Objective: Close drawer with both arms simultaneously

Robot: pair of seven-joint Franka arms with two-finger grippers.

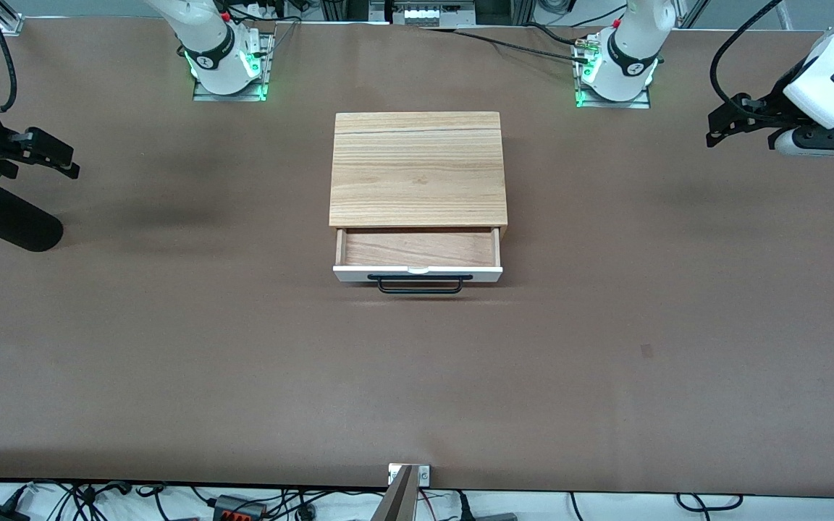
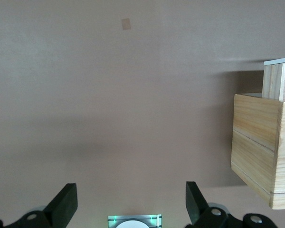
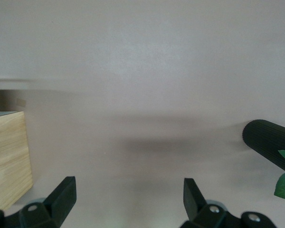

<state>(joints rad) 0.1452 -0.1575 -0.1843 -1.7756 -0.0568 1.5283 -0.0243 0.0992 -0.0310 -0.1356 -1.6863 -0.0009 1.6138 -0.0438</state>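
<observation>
The light-wood cabinet stands mid-table. Its drawer is pulled partly out toward the front camera, and its white front panel and black bar handle show. My left gripper is open and empty, over bare table at the left arm's end, well apart from the cabinet. In the left wrist view the gripper faces bare table, with the cabinet's side and the drawer's side at the right edge. My right gripper is open and empty over the right arm's end. The right wrist view shows the gripper and a cabinet corner.
A black vase with green leaves stands on the table at the right arm's end, just below my right gripper; it also shows in the right wrist view. The arm bases stand farther from the front camera than the cabinet.
</observation>
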